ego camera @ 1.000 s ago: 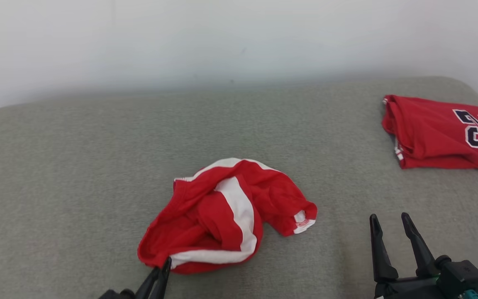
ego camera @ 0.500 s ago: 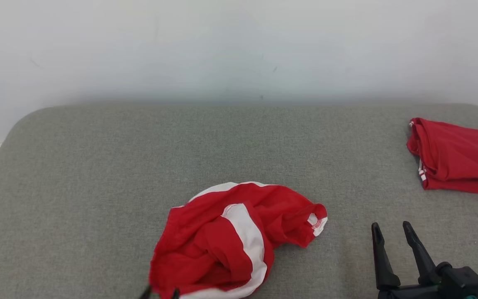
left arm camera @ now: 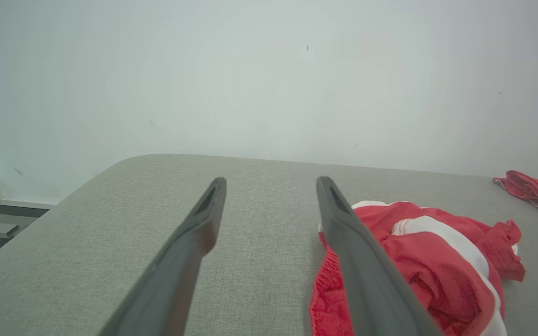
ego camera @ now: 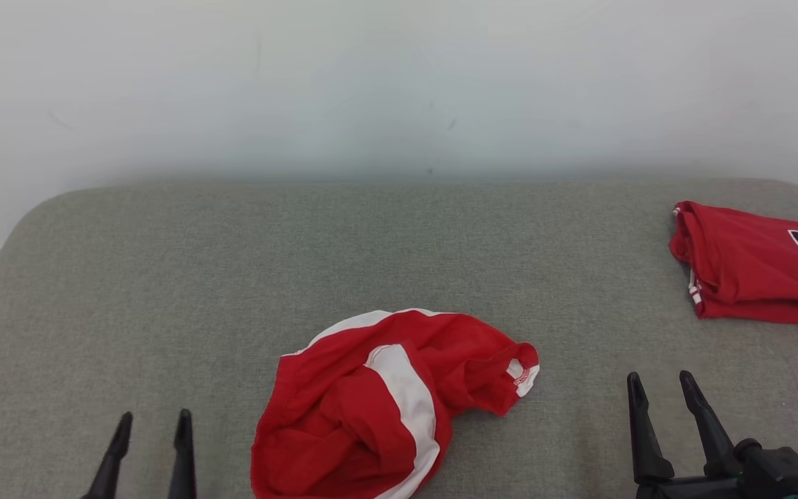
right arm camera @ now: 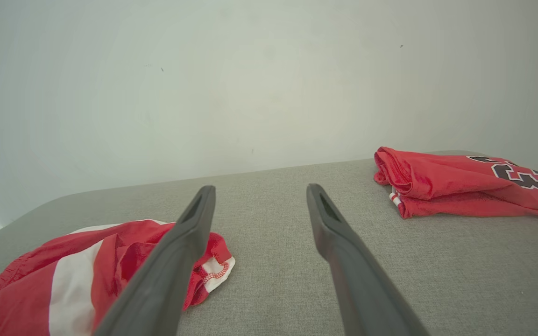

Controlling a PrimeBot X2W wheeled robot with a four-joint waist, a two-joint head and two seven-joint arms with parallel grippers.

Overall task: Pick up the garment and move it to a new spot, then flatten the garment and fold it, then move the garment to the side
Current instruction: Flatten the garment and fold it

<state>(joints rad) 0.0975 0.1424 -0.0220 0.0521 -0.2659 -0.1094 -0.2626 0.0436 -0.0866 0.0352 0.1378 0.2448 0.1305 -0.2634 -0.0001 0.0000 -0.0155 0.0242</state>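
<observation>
Two red clothes on grey pad (ego camera: 233,263): crumpled garment (ego camera: 385,402) near centre, folded jersey (ego camera: 752,270) far right. Two claws: left gripper (ego camera: 153,419) left of garment, right gripper (ego camera: 659,380) right of it. Both spread wide, empty.

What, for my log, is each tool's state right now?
Left tool: open, holding nothing.
Right tool: open, holding nothing.

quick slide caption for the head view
Open left gripper and right gripper flank a crumpled red-and-white garment on a grey cushion; folded red jersey far right.
</observation>
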